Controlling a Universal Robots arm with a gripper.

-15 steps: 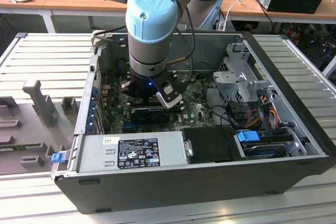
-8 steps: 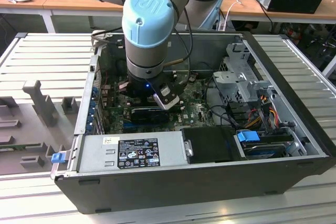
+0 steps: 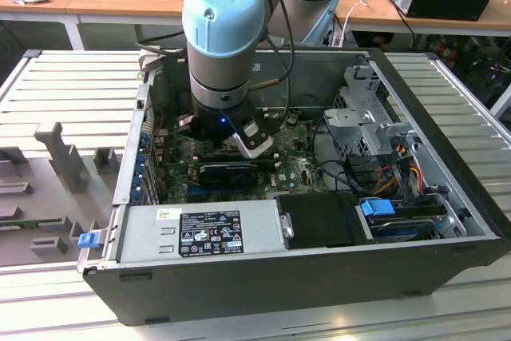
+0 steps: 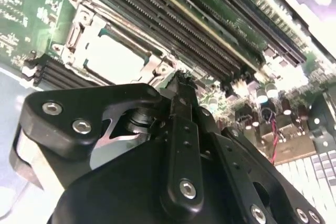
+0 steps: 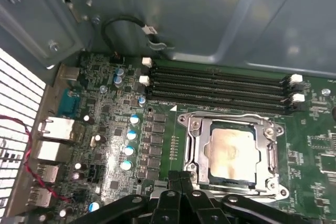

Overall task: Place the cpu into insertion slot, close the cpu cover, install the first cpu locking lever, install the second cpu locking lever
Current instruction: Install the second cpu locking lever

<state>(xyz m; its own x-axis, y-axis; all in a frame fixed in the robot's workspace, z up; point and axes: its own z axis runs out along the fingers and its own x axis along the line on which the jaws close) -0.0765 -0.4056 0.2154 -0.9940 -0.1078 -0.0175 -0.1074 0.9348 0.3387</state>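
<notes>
The cpu (image 5: 230, 153) lies flat in the insertion slot (image 5: 261, 178) on the green motherboard, its metal top showing through the window of the cpu cover (image 5: 196, 145). The cover lies down flat over it. In the second wrist view the cpu (image 4: 112, 57) and cover (image 4: 153, 64) sit just beyond my black fingertips. My gripper (image 5: 181, 181) is shut, its fingers pressed together with nothing seen between them, tips at the socket's near edge by one corner of the cover. From outside, the arm's wrist (image 3: 227, 109) reaches down into the open computer case. The locking levers lie down along the socket's sides.
Long black memory slots (image 5: 220, 85) run beside the socket. Round capacitors (image 5: 129, 150) and rear ports (image 5: 52, 129) flank its other side. A black cable loop (image 5: 128, 22) hangs on the grey case wall. The power supply (image 3: 207, 229) and drive cage (image 3: 367, 125) crowd the case.
</notes>
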